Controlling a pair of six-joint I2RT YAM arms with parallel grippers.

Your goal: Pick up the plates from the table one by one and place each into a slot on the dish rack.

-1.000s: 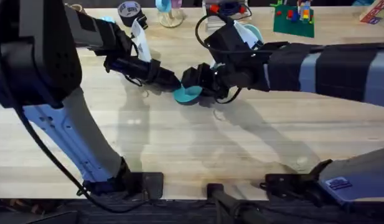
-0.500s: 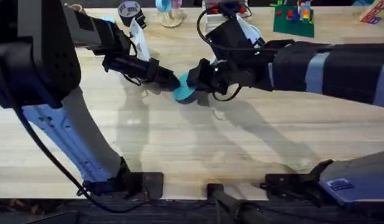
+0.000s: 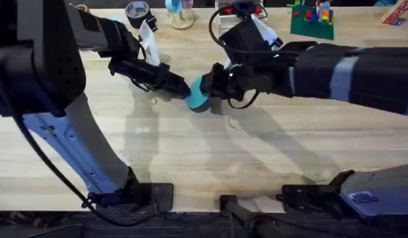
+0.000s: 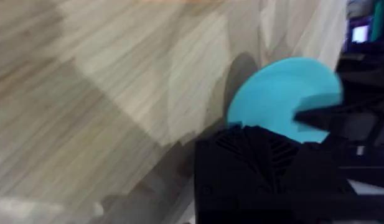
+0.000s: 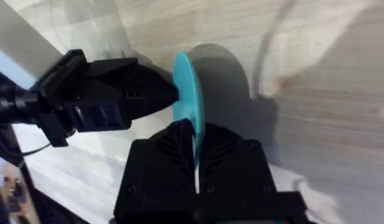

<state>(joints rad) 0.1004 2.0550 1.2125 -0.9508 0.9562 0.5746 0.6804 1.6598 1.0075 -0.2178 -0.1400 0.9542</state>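
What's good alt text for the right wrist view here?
The right gripper pinches a teal plate edge-on, holding it upright above the wooden table. The left gripper reaches in from the side, its black tip touching the plate's face.

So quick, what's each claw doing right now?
Left claw: touching the blue plate; shut.
Right claw: shut on the blue plate's edge.
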